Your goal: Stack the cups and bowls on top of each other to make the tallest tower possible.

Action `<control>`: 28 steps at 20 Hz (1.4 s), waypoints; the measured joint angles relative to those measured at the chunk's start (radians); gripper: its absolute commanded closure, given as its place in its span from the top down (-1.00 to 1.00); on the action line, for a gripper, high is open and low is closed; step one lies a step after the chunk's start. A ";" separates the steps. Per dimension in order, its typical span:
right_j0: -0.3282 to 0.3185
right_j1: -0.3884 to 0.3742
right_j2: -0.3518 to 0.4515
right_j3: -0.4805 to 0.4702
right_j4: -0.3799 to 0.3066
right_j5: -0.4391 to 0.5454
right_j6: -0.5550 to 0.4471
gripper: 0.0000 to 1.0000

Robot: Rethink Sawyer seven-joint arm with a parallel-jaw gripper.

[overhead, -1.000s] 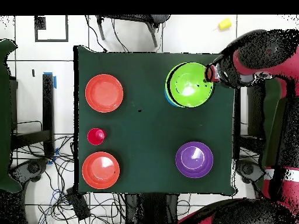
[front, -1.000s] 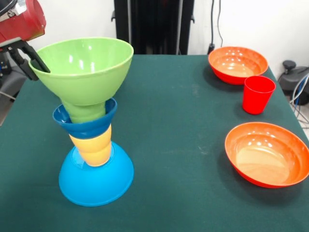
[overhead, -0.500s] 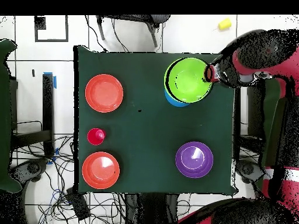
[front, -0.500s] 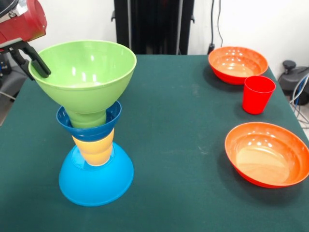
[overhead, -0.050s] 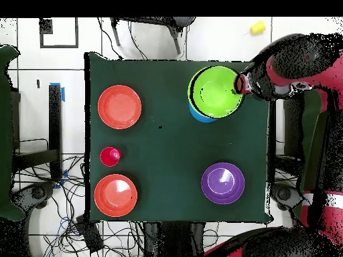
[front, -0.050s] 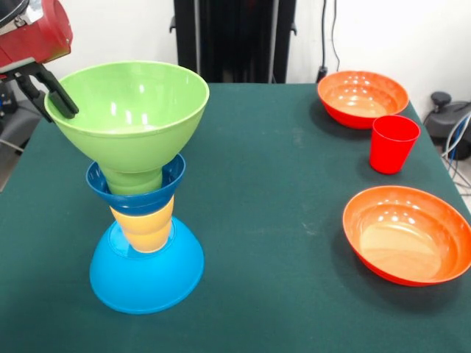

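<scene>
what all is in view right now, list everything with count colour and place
tower: 1, on the green table, near the gripper
light blue bowl: 1, upside down, tower base
yellow cup: at least 1, above the base
dark blue bowl: 1, above the yellow
green bowl: 1, tower top
orange bowls: 2, apart from the tower
red cup: 1, between the orange bowls
purple bowl: 1, alone, overhead view only
gripper: 1, black, shut on green bowl's rim

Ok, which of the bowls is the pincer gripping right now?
The green bowl atop the tower: the pincer clamps its rim. The purple bowl and both orange bowls sit untouched on the table.
</scene>
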 measured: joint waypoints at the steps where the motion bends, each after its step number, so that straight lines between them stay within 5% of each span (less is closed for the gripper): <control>1: 0.000 0.000 0.000 0.000 0.000 0.000 0.000 -1.00; 28: -0.002 -0.088 0.000 0.055 0.028 0.000 0.000 -1.00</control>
